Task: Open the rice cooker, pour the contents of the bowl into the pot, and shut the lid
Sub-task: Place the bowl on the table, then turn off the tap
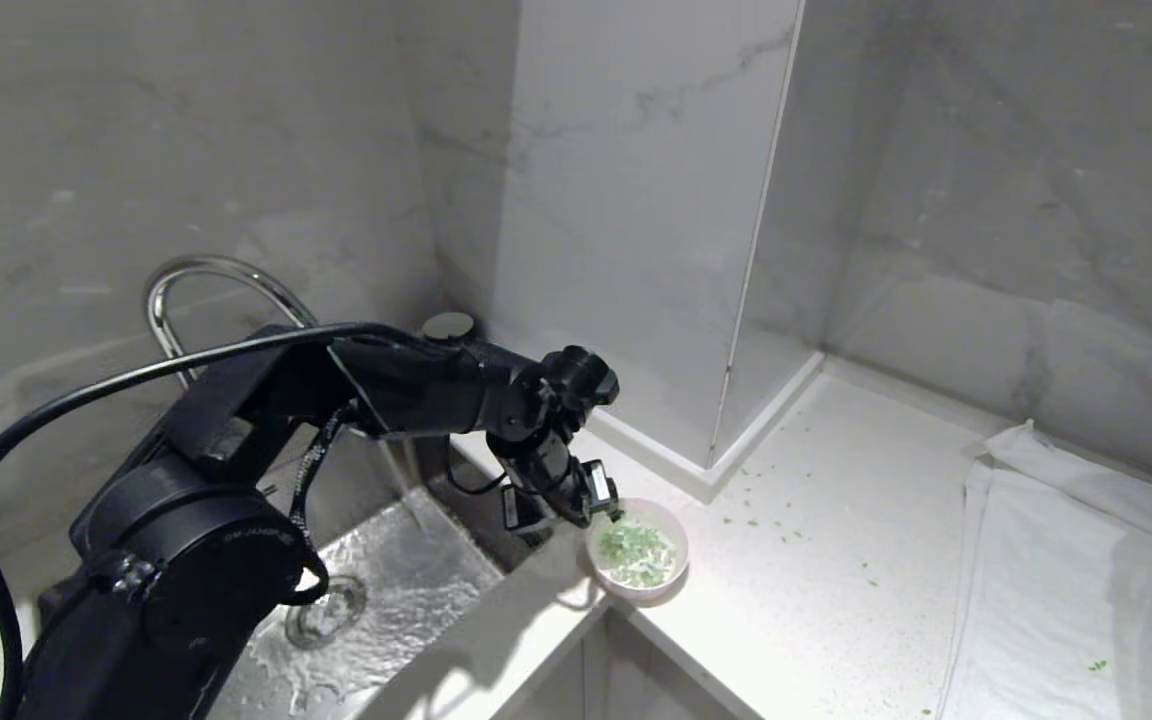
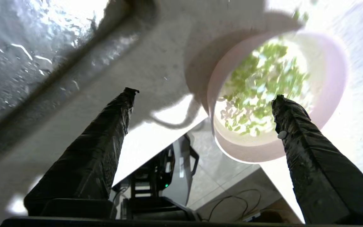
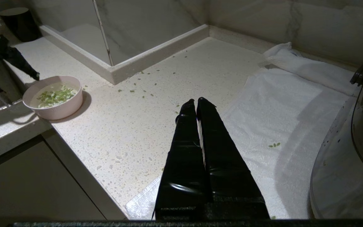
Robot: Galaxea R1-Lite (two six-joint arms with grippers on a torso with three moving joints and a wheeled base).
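The left gripper (image 1: 604,515) is released, fingers spread astride the near rim of the pink bowl (image 1: 671,524). The bowl with green pieces (image 1: 636,552) stands on the counter (image 1: 836,580), at 3 o'clock of the sink (image 1: 376,590). The right gripper (image 3: 196,101) is clenched, empty.

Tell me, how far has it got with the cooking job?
Hardly started. The pink bowl sits on the counter by the sink, full of green pieces. The left gripper is open at its rim, holding nothing. Opening the cooker, pouring and closing remain.
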